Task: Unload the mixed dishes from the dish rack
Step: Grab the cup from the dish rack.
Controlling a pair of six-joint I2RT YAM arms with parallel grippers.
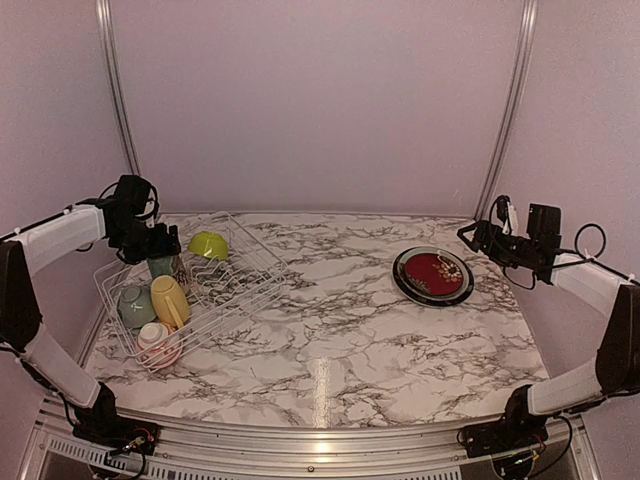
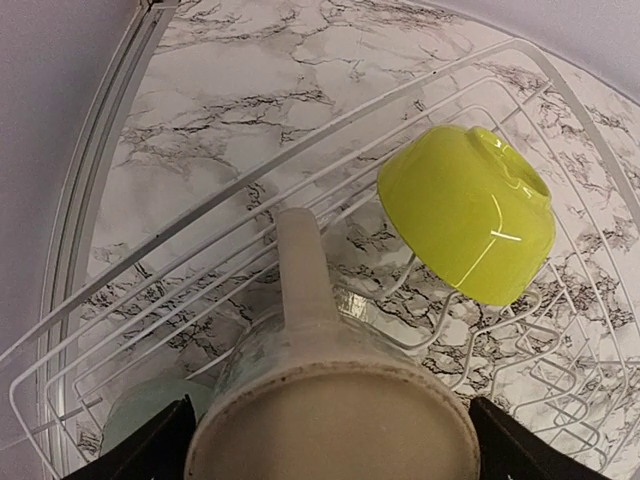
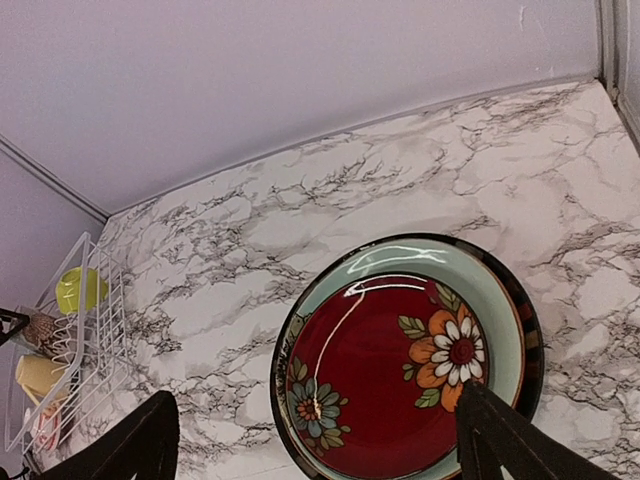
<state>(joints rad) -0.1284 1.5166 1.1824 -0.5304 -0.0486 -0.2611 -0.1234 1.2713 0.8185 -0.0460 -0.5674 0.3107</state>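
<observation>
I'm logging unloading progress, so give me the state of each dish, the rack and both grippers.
Rack: partly loaded.
Lime bowl: in rack, upside down, tilted.
Beige mug: in rack.
Yellow mug: in rack, on its side.
Green cup: in rack.
Red bowl: in rack, near end.
Plates: stacked outside rack, red on top.
Left gripper: closing on beige mug.
Right gripper: open, empty, above plates.
</observation>
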